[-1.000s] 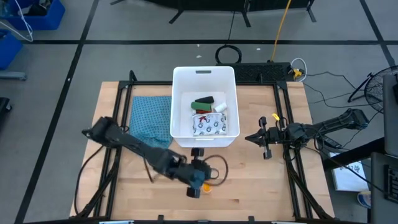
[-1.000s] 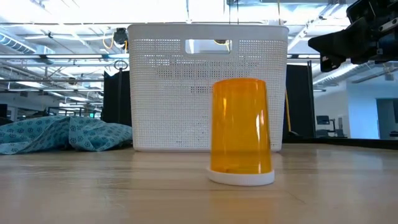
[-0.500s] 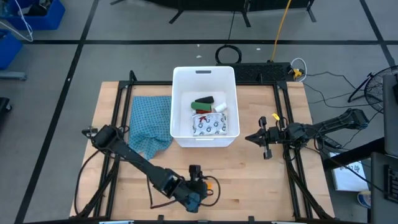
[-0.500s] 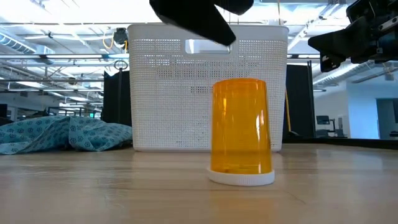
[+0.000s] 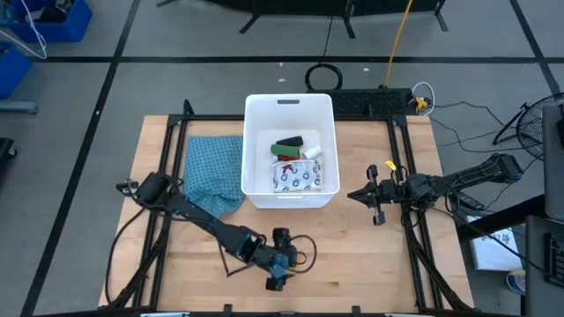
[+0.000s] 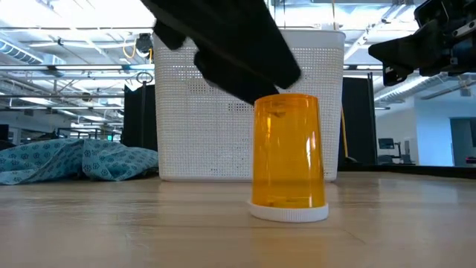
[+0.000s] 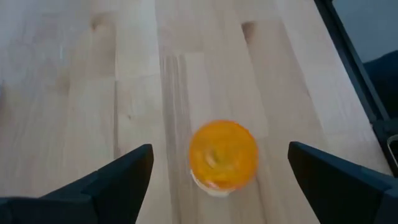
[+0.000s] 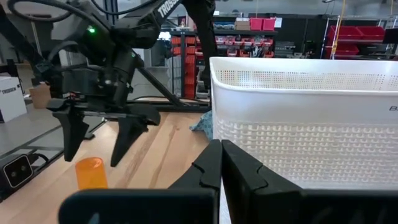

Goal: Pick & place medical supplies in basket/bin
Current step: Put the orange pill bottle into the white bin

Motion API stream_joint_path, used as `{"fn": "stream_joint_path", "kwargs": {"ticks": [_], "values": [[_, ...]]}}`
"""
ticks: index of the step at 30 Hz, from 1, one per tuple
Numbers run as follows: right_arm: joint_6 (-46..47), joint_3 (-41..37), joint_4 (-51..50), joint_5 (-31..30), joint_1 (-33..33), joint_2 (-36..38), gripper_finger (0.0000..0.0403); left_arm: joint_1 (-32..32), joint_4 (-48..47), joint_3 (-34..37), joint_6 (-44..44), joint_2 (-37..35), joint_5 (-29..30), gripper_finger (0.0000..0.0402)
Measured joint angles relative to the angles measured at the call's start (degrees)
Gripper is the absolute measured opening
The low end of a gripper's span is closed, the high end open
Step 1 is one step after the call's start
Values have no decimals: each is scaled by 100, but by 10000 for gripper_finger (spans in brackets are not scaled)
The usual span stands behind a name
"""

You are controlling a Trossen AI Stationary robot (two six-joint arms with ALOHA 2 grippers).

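High view: wooden bench (image 5: 352, 255), white tub (image 5: 290, 114) at the back centre, already holding several supplies. Left gripper (image 5: 280, 261) hovers over the orange vial (image 6: 288, 156), jaws wide apart, straddling it in the left wrist view. Vial stands upside down on its white cap, near the bench's front edge, well apart from the tub. Likely light, rigid, smooth plastic, tippy; best pinched across mid-body. Right gripper (image 5: 371, 199) waits right of the tub, jaws together. "TROSSEN" partly readable on the left arm.
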State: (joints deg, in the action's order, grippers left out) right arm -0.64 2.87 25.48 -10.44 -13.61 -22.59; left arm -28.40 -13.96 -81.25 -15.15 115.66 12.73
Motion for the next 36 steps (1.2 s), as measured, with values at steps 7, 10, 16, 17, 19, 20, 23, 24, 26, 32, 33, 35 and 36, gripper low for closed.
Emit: {"fn": "stream_joint_path", "kwargs": {"ticks": [7,10,16,17,19,20,23,24,26,32,33,35,36], "values": [[0,2,-5,0,0,0,0,79,369,226,9,0,-144,379],[0,1,-5,0,0,0,0,105,402,249,151,0,-213,379],[0,0,-5,0,0,0,0,90,472,249,265,31,-364,371],[0,2,-5,0,0,0,0,93,467,249,289,44,-377,364],[0,0,-5,0,0,0,0,107,465,249,303,50,-426,344],[0,0,-5,0,0,0,0,119,468,249,301,50,-432,333],[0,2,-5,0,0,0,0,165,474,247,301,50,-530,292],[0,1,-5,0,0,0,0,178,478,247,302,50,-571,278],[0,0,-5,0,0,0,0,206,507,247,338,50,-704,250],[0,0,-6,0,0,0,0,283,492,247,350,50,-826,189],[0,1,-7,0,0,0,0,290,494,247,364,50,-824,184],[0,1,-7,0,0,0,0,290,494,247,414,50,-824,180],[0,0,-7,0,0,0,0,288,494,247,472,50,-824,181]]}}
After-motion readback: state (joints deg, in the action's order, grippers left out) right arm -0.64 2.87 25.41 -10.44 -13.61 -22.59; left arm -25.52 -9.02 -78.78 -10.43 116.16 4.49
